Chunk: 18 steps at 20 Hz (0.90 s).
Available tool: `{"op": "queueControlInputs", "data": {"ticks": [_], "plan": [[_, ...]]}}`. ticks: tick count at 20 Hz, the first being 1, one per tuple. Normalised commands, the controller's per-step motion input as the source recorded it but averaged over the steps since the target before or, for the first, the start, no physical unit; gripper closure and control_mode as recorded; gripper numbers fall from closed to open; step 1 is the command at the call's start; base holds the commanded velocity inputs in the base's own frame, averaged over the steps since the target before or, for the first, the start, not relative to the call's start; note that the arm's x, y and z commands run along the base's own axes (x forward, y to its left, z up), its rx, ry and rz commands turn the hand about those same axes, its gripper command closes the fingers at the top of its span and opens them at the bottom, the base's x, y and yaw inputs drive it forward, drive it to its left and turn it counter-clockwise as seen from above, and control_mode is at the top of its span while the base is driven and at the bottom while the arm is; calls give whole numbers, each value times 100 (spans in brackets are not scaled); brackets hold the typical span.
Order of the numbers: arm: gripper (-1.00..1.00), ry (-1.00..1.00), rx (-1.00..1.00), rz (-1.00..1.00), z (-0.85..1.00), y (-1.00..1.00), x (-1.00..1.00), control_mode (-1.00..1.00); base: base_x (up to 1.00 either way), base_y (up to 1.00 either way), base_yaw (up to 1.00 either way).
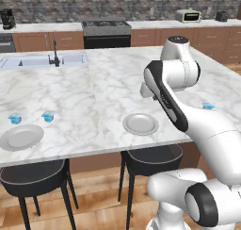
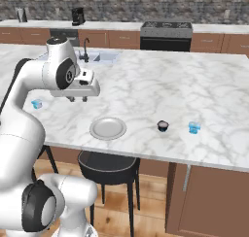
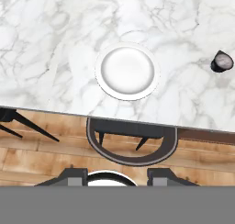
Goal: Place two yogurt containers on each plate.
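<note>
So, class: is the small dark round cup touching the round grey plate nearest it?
Apart. The hand view shows bare marble counter between the dark cup and the grey plate.

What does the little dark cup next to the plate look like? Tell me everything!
The dark cup is small and round, almost black, with a pale, greyish top. It stands upright on the white marble counter, alone, between the grey plate and a blue yogurt container. Nothing touches it but the counter.

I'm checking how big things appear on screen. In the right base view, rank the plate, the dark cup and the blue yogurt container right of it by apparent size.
1. plate, clearly largest.
2 and 3. dark cup and yogurt container: they look alike, so I won't rank them.
</note>
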Motion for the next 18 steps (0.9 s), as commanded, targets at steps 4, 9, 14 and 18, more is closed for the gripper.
{"op": "queueControlInputs", "data": {"ticks": [4,9,14,18], "plan": [[-100,0,0,3,-6,-11,0,-100,0,0,0],[-100,-7,0,11,-2,-42,0,-100,0,0,0],[-100,-4,6,10,-15,-77,-4,-100,0,0,0],[-100,-3,0,4,-5,-60,0,-100,0,0,0]]}}
